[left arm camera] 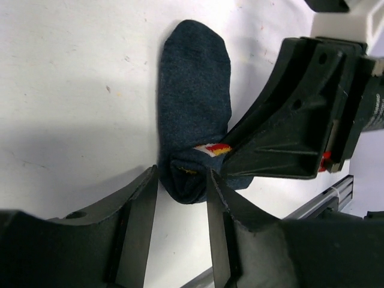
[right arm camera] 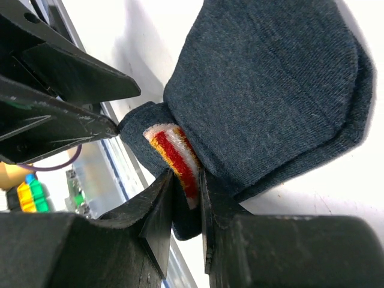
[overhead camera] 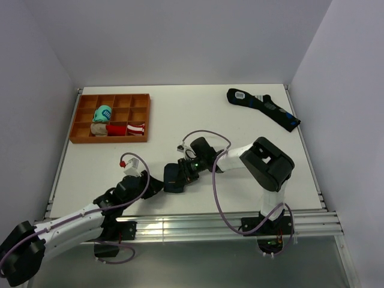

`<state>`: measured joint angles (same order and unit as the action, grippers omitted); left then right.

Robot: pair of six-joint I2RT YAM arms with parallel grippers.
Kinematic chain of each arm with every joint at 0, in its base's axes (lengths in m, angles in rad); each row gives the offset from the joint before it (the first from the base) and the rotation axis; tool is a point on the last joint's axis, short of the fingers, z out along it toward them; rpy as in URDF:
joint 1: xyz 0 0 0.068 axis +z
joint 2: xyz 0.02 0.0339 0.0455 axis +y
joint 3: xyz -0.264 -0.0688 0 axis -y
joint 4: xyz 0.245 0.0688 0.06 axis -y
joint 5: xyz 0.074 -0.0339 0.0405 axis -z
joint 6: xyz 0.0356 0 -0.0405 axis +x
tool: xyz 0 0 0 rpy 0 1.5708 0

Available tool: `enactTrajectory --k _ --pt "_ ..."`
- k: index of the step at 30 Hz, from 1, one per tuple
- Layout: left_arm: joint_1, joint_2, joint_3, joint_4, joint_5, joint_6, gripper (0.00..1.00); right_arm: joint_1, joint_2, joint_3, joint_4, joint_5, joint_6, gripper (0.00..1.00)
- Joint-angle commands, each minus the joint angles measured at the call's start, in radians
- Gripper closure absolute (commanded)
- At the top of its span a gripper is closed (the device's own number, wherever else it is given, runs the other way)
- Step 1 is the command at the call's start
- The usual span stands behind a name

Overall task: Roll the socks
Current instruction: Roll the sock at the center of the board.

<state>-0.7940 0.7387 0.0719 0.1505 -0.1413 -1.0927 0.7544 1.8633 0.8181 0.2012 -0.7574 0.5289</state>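
Two apart: tray, long sock | right gripper pinching socks

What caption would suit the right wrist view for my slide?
Right end effector pinching the folded end of the navy socks at their striped patch.

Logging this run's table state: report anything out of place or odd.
One long dark sock with blue marks lies flat and unrolled at the far right corner, apart from the orange wooden tray holding rolled bundles. The short navy sock is simply mid-roll.
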Motion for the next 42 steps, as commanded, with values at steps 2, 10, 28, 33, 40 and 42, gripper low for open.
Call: enactTrajectory --k 2,10,28,33,40,42 --pt "-0.066 -0.045 -0.032 0.107 -0.138 0.034 0.56 -0.018 0.077 -0.01 -0.318 0.078 -0.113 0.9" --pt "-0.099 0.022 -0.021 0.167 -0.142 0.103 0.55 -0.03 0.096 0.036 -0.42 0.072 -0.158 0.89" --pt "-0.163 0.192 -0.009 0.291 -0.127 0.186 0.54 -0.052 0.12 0.081 -0.497 0.082 -0.199 0.89" --pt "-0.168 0.215 -0.024 0.339 -0.113 0.182 0.54 -0.055 0.12 0.082 -0.508 0.087 -0.207 0.89" --pt "-0.186 0.119 -0.069 0.405 -0.087 0.212 0.54 -0.056 0.123 0.095 -0.525 0.09 -0.214 0.9" --pt "-0.186 0.113 -0.052 0.373 -0.081 0.234 0.54 -0.056 0.123 0.101 -0.531 0.092 -0.219 0.9"
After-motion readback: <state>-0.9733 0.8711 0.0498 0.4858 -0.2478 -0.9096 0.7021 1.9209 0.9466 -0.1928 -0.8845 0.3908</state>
